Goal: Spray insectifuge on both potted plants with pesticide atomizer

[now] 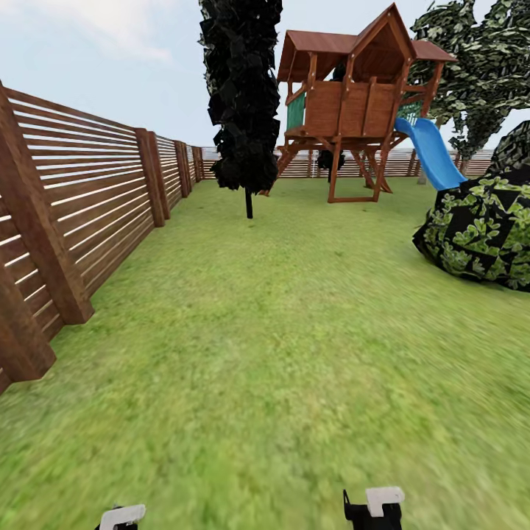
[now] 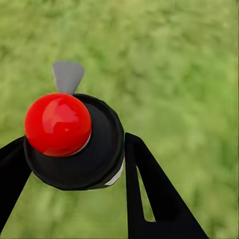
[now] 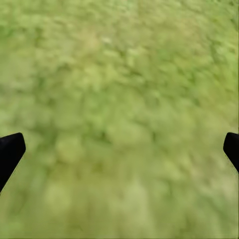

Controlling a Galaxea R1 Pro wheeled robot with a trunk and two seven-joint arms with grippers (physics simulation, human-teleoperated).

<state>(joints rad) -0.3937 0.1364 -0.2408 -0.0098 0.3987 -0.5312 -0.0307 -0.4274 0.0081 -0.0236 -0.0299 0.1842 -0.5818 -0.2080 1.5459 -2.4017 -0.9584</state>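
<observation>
The pesticide atomizer (image 2: 97, 149) sits between the two black fingers of my left gripper (image 2: 72, 152), which is shut on it. I see it end on: a round black sprayer head with a red ball (image 2: 57, 124) on top and a grey trigger (image 2: 67, 75) sticking out past it. Blurred lawn lies beneath it. My right gripper (image 3: 119, 149) is open over bare grass, its black fingertips (image 3: 10, 152) far apart with nothing between them. The potted plants are out of view.
In the head view, open lawn (image 1: 280, 353) stretches ahead. A wooden slat fence (image 1: 81, 221) runs along the left. A dark tree (image 1: 243, 103) and a wooden playhouse (image 1: 353, 103) with a blue slide (image 1: 434, 154) stand at the far end. A leafy bush (image 1: 486, 228) is on the right.
</observation>
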